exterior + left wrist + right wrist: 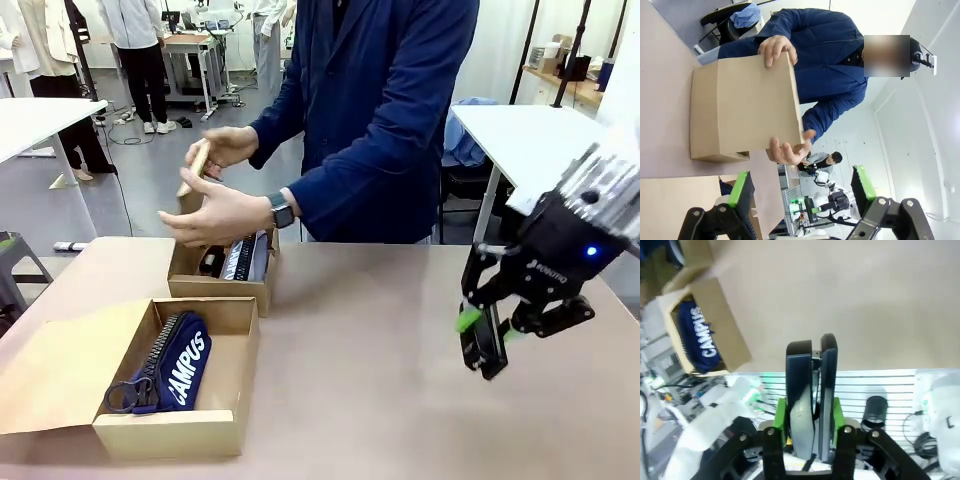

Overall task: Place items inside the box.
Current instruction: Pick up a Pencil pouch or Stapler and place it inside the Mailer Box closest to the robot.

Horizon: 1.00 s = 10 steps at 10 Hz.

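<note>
Right claw (490,345) pinches the stapler (801,375) mid-body at the bench's (380,340) four o'clock, probably a sound hold on something stiff, hinged, weighty; left claw (801,185) gapes empty.

Prob. a robotics lab or test hall, open-plan. The right gripper (489,342) on a white arm hangs over a tan table (400,330). White work tables (530,130) stand around on a grey floor w/ loose cables (122,132). At the back are an equipment bench (190,42) and people (140,40) standing. Far right, poss. shelving (565,78), too blurry to be sure.
</note>
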Each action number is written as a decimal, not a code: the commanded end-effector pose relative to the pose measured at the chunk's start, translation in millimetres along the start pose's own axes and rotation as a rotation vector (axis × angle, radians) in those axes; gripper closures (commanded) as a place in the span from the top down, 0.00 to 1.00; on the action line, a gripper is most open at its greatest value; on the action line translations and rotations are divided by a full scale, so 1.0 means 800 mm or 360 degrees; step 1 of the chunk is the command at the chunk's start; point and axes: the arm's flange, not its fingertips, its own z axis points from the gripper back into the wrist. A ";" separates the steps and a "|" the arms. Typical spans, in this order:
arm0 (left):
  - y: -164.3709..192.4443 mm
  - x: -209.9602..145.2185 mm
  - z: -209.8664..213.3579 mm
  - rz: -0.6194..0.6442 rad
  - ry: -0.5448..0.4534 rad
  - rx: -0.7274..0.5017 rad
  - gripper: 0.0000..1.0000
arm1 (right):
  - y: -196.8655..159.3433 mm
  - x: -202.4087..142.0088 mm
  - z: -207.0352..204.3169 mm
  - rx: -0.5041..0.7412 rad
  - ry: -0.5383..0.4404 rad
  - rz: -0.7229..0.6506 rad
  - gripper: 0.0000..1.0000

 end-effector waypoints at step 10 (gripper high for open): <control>-0.001 -0.004 0.002 -0.0025 0.0013 -0.0013 1.00 | 0.093 0.015 -0.039 0.0069 0.0216 0.0300 0.41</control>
